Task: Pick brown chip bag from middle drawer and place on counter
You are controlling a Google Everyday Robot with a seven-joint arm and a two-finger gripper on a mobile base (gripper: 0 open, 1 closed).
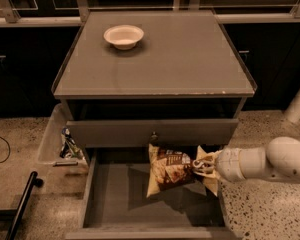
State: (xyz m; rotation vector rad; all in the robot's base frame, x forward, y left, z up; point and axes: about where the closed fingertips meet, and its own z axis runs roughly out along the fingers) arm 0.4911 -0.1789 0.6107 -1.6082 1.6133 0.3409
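Crinkly glossy chip bag (167, 171), clamped at its right edge by a smooth pale plastic gripper (204, 165); matt grey drawer (120, 199); smooth, faintly glossy counter (180, 59).

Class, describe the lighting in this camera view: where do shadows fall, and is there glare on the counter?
Camera view: dim, warm light. The counter shows a soft sheen and no hard glare. The bowl casts a faint shadow beside it. The chip bag, held by the tool over the right side of the drawer, throws a dark shadow on its floor.
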